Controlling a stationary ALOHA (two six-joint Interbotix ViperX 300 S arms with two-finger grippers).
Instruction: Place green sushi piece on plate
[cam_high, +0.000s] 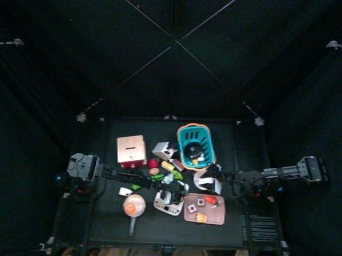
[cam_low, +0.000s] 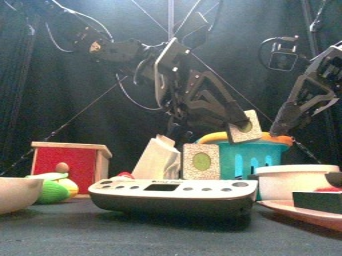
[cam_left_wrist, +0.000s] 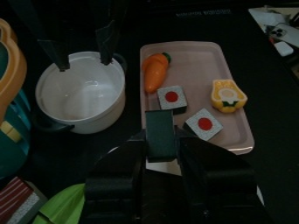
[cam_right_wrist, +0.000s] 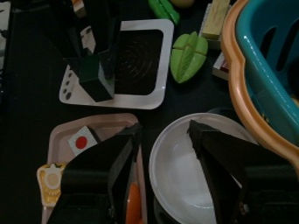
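Observation:
Two dark-wrapped sushi pieces with red centres (cam_left_wrist: 173, 98) (cam_left_wrist: 205, 125) lie on a pink tray (cam_left_wrist: 239, 70), next to a carrot (cam_left_wrist: 156, 72) and a yellow piece (cam_left_wrist: 226, 94). My left gripper (cam_left_wrist: 163, 131) hangs just above the tray's near end. Its jaws hold a dark green sushi piece between them. My right gripper (cam_right_wrist: 170, 144) is open and empty over a white bowl (cam_right_wrist: 176, 179). It also shows in the left wrist view (cam_left_wrist: 79, 52). One sushi piece (cam_right_wrist: 82, 137) on the tray also shows in the right wrist view.
A teal basket (cam_right_wrist: 274, 61) stands beside the bowl. A black scale with a white frame (cam_right_wrist: 140, 52) and a green leaf-shaped toy (cam_right_wrist: 187, 57) lie beyond it. A red box (cam_low: 70, 160) and a cream dish (cam_low: 16, 192) are at the left.

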